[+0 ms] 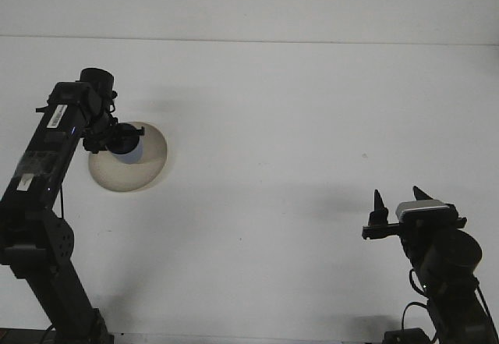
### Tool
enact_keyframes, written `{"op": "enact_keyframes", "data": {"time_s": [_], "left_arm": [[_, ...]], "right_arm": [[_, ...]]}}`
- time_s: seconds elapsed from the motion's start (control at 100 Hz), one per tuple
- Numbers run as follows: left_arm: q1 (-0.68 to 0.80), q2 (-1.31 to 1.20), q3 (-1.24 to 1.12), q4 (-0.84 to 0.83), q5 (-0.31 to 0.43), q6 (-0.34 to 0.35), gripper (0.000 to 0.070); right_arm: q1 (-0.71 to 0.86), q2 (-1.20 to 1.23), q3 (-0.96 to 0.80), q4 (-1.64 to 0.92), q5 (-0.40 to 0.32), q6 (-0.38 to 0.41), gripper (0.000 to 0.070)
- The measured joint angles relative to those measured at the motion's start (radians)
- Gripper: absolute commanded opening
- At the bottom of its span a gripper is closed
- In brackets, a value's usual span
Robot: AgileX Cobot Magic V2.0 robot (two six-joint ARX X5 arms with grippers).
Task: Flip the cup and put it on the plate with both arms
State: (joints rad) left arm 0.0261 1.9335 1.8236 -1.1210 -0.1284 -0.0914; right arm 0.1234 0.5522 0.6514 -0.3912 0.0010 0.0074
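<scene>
A cream plate (148,164) lies on the white table at the left. My left gripper (125,137) hangs over the plate's middle, shut on a blue cup (129,151). The cup's lower part is pale blue and sits at or just above the plate; whether they touch cannot be told. The gripper hides the cup's top, so its orientation is unclear. At the lower right my right gripper (399,196) points upward, open, with nothing between its fingers, far from the plate.
The white table (281,125) runs to a back edge against a pale wall. The left arm's dark links rise from the lower left corner. The right arm's base stands at the lower right.
</scene>
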Motion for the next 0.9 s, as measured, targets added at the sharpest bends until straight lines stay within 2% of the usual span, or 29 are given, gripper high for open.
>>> {"op": "enact_keyframes", "data": {"time_s": [0.38, 0.46, 0.53, 0.61, 0.74, 0.9], "left_arm": [[0.026, 0.061, 0.001, 0.005, 0.002, 0.000, 0.0034], [0.026, 0.062, 0.001, 0.004, 0.002, 0.000, 0.0133], [0.025, 0.064, 0.000, 0.008, 0.002, 0.001, 0.0274], [0.025, 0.064, 0.000, 0.007, 0.002, 0.000, 0.0384], [0.025, 0.064, 0.000, 0.006, 0.002, 0.001, 0.0472], [0.025, 0.064, 0.017, -0.006, 0.002, 0.001, 0.0512]], "right_arm": [[0.000, 0.000, 0.000, 0.000, 0.000, 0.000, 0.0526], [0.000, 0.000, 0.000, 0.000, 0.000, 0.000, 0.0526], [0.000, 0.000, 0.000, 0.000, 0.000, 0.000, 0.0526], [0.000, 0.000, 0.000, 0.000, 0.000, 0.000, 0.0526], [0.000, 0.000, 0.000, 0.000, 0.000, 0.000, 0.0526], [0.000, 0.000, 0.000, 0.000, 0.000, 0.000, 0.0526]]}}
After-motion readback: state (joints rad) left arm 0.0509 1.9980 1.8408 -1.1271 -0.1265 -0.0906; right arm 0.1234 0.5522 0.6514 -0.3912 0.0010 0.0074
